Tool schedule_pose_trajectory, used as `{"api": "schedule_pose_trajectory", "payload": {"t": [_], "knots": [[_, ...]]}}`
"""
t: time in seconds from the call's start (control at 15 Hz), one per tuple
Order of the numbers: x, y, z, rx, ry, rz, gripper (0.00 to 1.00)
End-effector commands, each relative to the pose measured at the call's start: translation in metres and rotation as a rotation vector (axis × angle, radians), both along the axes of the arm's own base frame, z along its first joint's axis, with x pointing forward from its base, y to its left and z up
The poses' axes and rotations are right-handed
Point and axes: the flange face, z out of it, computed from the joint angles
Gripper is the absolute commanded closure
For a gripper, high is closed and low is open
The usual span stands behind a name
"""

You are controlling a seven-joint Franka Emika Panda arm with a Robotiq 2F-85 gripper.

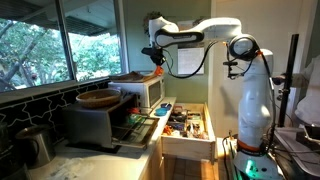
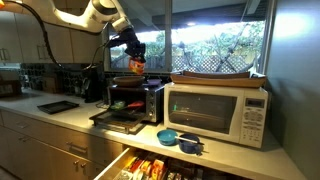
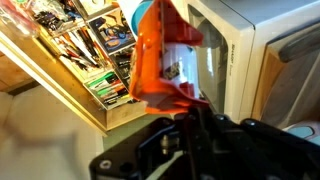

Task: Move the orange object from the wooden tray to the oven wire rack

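My gripper (image 1: pixel 157 60) is shut on the orange object (image 1: pixel 158 71) and holds it in the air. In an exterior view the gripper (image 2: pixel 132 50) and the orange object (image 2: pixel 136 66) hang above the small grey oven (image 2: pixel 130 100). The wooden tray (image 2: pixel 215 77) lies flat on top of the white microwave; it also shows in an exterior view (image 1: pixel 130 76). The dark oven wire rack (image 2: pixel 118 119) lies at the oven's open front. In the wrist view the orange object (image 3: pixel 160 55) sticks out past the dark fingers (image 3: pixel 185 115).
A white microwave (image 2: pixel 215 112) stands beside the oven. A shallow round basket sits on top of the oven. Blue bowls (image 2: pixel 170 137) lie on the counter. An open wooden drawer of colourful items (image 1: pixel 187 125) juts out below. A dark tray (image 2: pixel 57 106) lies on the counter.
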Motion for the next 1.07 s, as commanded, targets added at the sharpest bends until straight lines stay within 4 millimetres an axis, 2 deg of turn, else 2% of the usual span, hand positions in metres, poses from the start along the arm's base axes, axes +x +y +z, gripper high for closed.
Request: {"api": "schedule_pose_trajectory", "payload": {"t": [0.0, 0.33, 0.4, 0.53, 0.67, 0.87, 0.93, 1.0], "knots": [[0.008, 0.032, -0.014, -0.006, 0.065, 0.104, 0.98], [0.003, 0.136, -0.025, -0.059, 0.048, 0.167, 0.98], [0.001, 0.157, -0.033, -0.107, 0.043, 0.15, 0.98], [-0.009, 0.187, -0.045, -0.187, 0.025, 0.088, 0.98], [-0.02, 0.206, -0.063, -0.268, 0.028, 0.051, 0.98], [-0.023, 0.22, -0.099, -0.338, 0.055, 0.033, 0.98], [-0.02, 0.218, -0.1, -0.352, 0.046, 0.028, 0.98], [-0.015, 0.222, -0.092, -0.309, 0.061, 0.051, 0.94]]}}
